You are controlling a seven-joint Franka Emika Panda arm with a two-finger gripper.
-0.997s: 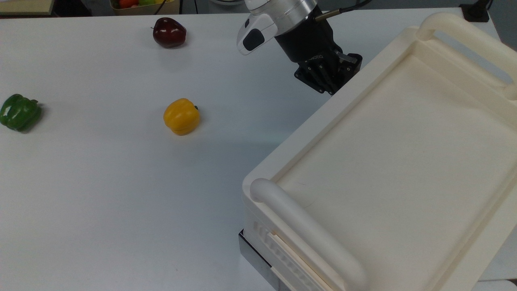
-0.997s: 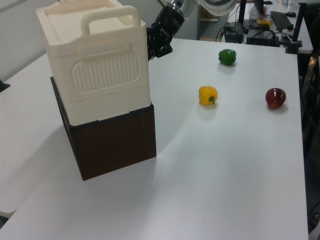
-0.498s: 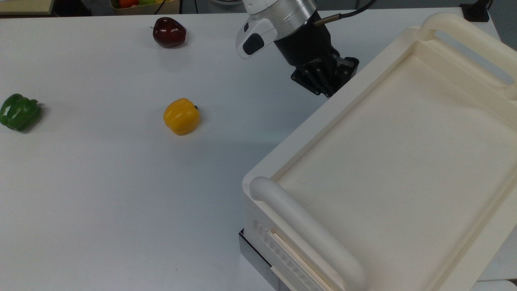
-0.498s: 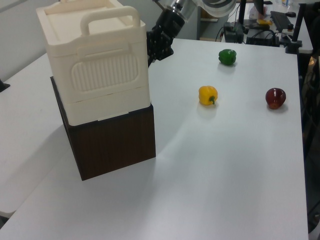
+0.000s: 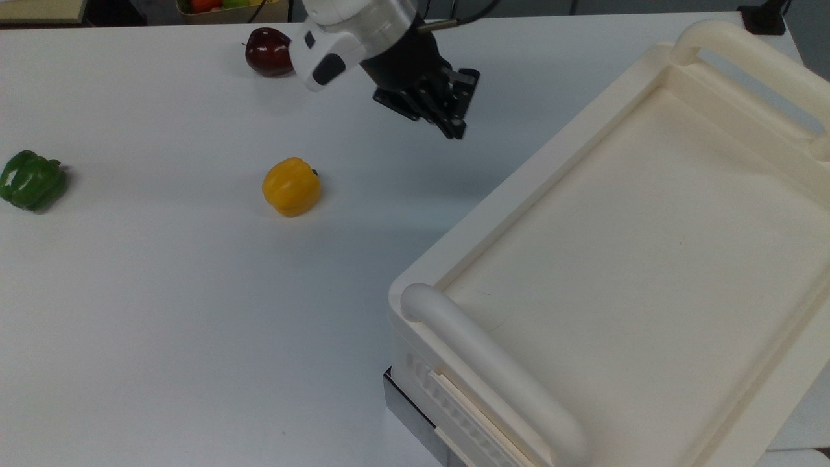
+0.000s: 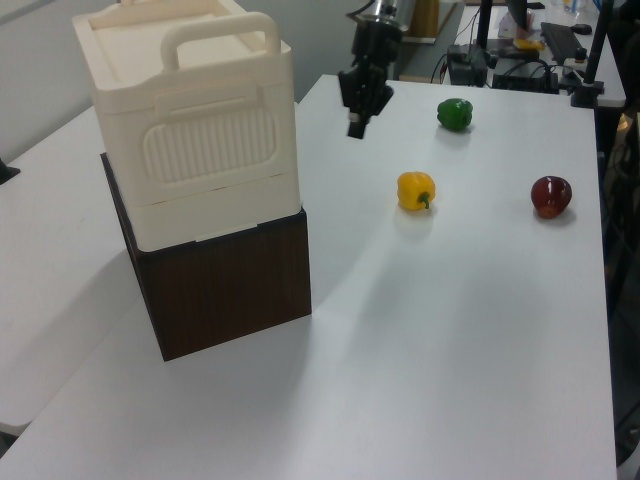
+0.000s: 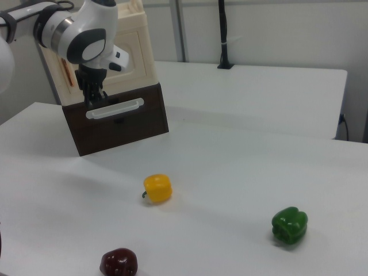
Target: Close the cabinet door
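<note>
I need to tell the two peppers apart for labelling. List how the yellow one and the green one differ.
Colour: the yellow pepper is yellow, the green pepper dark green. Place: in the top view the yellow pepper sits near the middle of the table, the green pepper at the top view's far left edge. In the left view the yellow pepper's stem shows. Both are bell peppers resting loose on the table.

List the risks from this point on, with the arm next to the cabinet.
1. The gripper hangs above the table between the cabinet and the yellow pepper; a low sweep could knock the pepper away.
2. The cabinet stands on a dark brown base; a hard push on the cabinet door might shift the stack.
3. In the right view the door looks about flush, but a small gap cannot be ruled out.
</note>
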